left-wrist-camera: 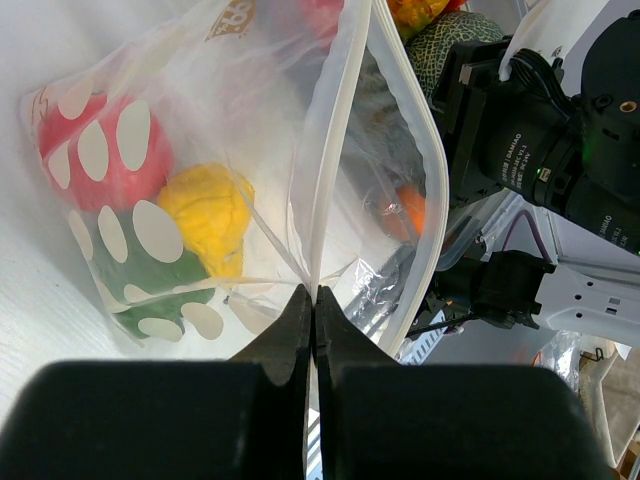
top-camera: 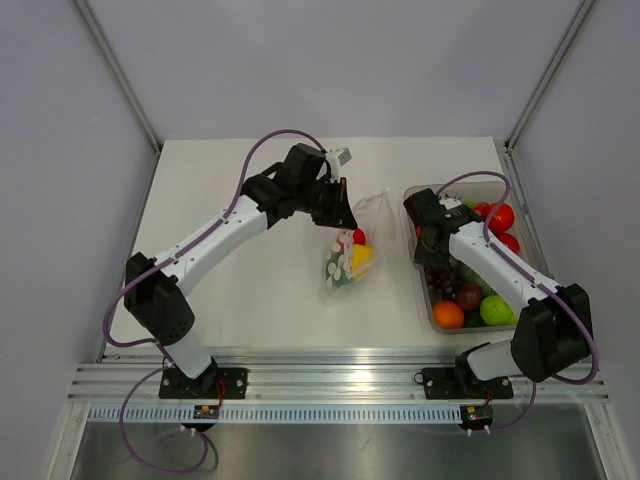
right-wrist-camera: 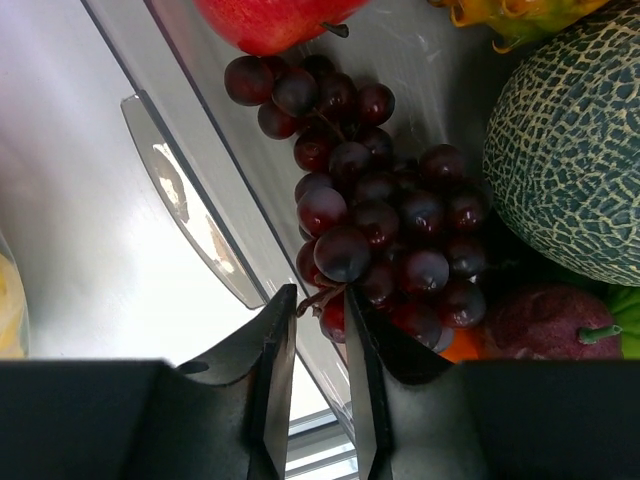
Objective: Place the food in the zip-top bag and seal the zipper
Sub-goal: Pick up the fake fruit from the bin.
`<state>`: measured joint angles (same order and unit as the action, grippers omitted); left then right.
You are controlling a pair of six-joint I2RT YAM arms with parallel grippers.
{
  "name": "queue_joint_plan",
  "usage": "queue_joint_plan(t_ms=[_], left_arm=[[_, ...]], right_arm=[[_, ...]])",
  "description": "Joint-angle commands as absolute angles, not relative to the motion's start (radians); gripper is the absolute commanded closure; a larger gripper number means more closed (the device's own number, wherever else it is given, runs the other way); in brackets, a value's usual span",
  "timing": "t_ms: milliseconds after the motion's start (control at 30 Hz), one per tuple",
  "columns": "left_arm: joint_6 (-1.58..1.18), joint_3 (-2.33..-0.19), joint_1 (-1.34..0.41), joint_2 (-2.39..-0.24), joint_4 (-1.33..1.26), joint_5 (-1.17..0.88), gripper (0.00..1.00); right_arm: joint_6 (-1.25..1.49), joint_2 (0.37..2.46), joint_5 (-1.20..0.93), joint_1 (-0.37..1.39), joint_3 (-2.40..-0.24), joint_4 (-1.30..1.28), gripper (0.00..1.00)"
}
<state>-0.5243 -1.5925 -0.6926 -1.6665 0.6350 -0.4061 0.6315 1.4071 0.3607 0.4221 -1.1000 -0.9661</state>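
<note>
Left claw (left-wrist-camera: pixel 313 298) pinches the bag (left-wrist-camera: pixel 270 120) by its mouth edge, holding it raised open for loading; right claw (right-wrist-camera: pixel 320 305), narrow, straddles the grapes (right-wrist-camera: pixel 385 225) at their stem in the tray (right-wrist-camera: pixel 190 200).

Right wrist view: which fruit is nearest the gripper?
The grape bunch; its stem lies between the right gripper's jaws, the melon and red fruit farther off.
</note>
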Motion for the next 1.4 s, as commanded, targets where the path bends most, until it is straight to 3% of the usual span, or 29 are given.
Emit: queue_joint_plan(t_ms=[0, 133, 233, 300, 833, 1367], left_arm=[[-0.523, -1.588, -0.689, -1.625, 0.594, -0.428, 1.00], [-0.523, -1.586, -0.689, -1.624, 0.594, -0.428, 1.00], [-0.525, -1.586, -0.690, -1.629, 0.594, -0.428, 1.00], [-0.526, -1.589, -0.689, -1.629, 0.589, -0.430, 1.00], [-0.546, -1.600, -0.689, -1.651, 0.578, -0.440, 1.00], [-0.541, -1.640, -0.689, -1.689, 0.603, -0.425, 1.00]], right_arm=[[0.649, 1.404, 0.417, 0.436, -1.134, -0.979, 0.68], [0.650, 1.393, 0.419, 0.436, -1.135, -0.985, 0.72], [0.647, 1.387, 0.416, 0.434, -1.131, -0.979, 0.83], [0.646, 1.388, 0.420, 0.434, -1.134, -0.980, 0.99], [0.629, 1.192, 0.595, 0.434, -1.359, -1.192, 1.00], [0.477, 1.314, 0.462, 0.504, -1.978, -1.220, 1.00]])
